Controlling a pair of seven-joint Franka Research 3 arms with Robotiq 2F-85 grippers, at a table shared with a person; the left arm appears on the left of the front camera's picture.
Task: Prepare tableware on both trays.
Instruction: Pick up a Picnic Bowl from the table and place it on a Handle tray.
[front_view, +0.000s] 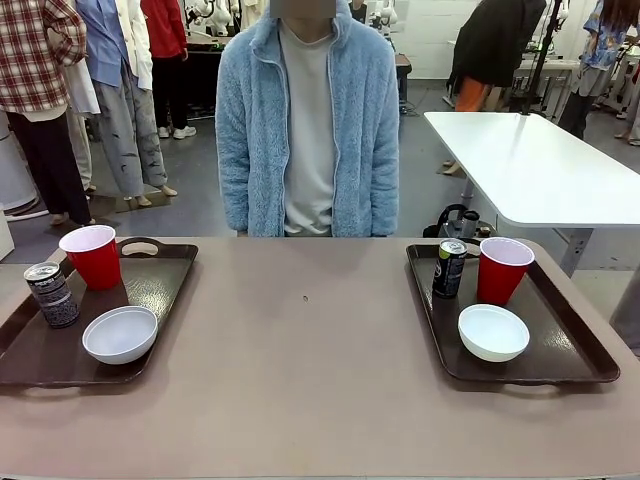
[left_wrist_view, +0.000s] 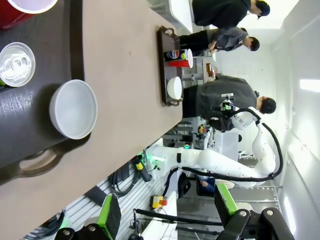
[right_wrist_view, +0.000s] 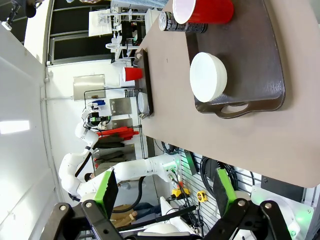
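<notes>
Left gripper (left_wrist_view: 167, 220): jaws spread fully apart, nothing between the green pads; held off the table's near edge, clear of all tableware.
Right gripper (right_wrist_view: 165, 200): jaws likewise wide apart and empty; held off the table's near edge.
Left tray (front_view: 160, 285): dark brown, lying at the table's left side.
Left tray contents: red cup (front_view: 92, 256) upright at the far end; dark can (front_view: 52, 294) upright just beside it at the tray's outer rim; white bowl (front_view: 120, 334) nearer the robot, mouth up.
Right tray (front_view: 575, 345): dark brown, lying at the table's right side.
Right tray contents: second can (front_view: 449, 267) and second red cup (front_view: 503, 269) upright side by side at the far end; second white bowl (front_view: 493, 332) nearer the robot.
Person (front_view: 307, 120): standing at the table's far side, between the trays, in a light blue fleece jacket.
Table (front_view: 300, 370): tan top, bare between the trays.
</notes>
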